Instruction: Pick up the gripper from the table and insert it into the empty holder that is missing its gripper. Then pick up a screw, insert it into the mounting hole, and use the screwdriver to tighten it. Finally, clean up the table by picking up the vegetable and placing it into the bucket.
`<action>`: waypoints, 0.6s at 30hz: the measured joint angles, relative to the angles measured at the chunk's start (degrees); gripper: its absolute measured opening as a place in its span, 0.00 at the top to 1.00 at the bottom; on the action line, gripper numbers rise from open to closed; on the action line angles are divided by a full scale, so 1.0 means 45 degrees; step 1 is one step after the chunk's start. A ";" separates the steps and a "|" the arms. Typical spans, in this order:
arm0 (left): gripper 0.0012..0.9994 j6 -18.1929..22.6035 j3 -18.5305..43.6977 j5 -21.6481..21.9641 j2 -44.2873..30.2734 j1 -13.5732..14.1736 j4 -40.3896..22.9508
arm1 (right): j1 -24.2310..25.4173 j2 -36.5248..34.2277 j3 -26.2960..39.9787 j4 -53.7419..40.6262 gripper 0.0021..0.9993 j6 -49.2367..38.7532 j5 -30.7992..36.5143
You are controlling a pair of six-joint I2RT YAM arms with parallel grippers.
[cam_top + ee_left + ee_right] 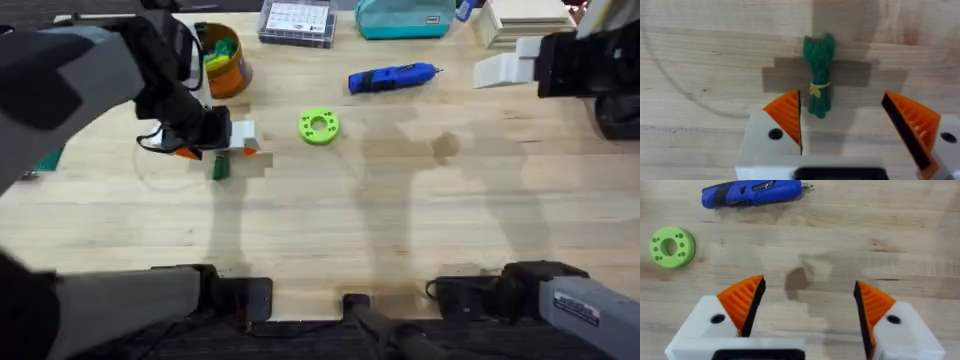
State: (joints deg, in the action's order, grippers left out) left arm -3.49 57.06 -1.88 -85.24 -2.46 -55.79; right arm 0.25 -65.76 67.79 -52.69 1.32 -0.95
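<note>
Orange ribbed pads on my left gripper are spread wide, nothing between them. I see the vegetable lying flat on the table just ahead of the gap, closer to one pad than the other, its leafy end pointing away from the gripper and a yellow band around its stalk. Not touching either pad as far as I can tell. From overhead the left gripper hangs just above the vegetable, with the bucket near, beyond the arm, holding yellow and green pieces.

My right gripper is also spread, holding nothing, bare wood under it. Ahead of it and off to one side lies the screwdriver, flat on its side, metal bit pointing across the view. The green ring disc sits beside the gripper, well apart from the pads. Overhead, the right gripper is up at the far right of the table, the screwdriver near it, the ring disc between the two grippers. A clear parts box and a teal pouch sit along the far edge, well apart from both grippers.
</note>
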 joint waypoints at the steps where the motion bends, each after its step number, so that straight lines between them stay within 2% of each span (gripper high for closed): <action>1: 0.01 -0.0005 0.0000 0.0107 -0.0249 0.0000 0.0097 | -0.0002 0.0000 0.0000 -0.0003 0.01 0.0000 0.0000; 8: 0.01 -0.0199 0.0000 0.0795 -0.1757 0.0000 0.0934 | 0.0000 0.0000 0.0000 -0.0005 0.01 0.0000 0.0000; 14: 0.01 -0.0569 0.0044 0.0745 -0.2057 0.0000 0.1122 | -0.0003 0.0000 0.0000 -0.0005 0.01 0.0000 0.0000; 16: 0.23 -0.0818 0.0049 0.0753 -0.2066 0.0010 0.1203 | 0.0000 -0.0002 0.0000 -0.0015 0.01 -0.0003 0.0000; 18: 0.53 -0.0945 0.0053 0.0948 -0.2068 -0.0016 0.1259 | 0.0000 -0.0001 0.0000 -0.0015 0.01 0.0000 0.0000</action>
State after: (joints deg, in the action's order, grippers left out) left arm -7.74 57.30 2.38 -94.55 -2.53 -50.12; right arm 0.25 -65.76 67.79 -52.75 1.32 -0.95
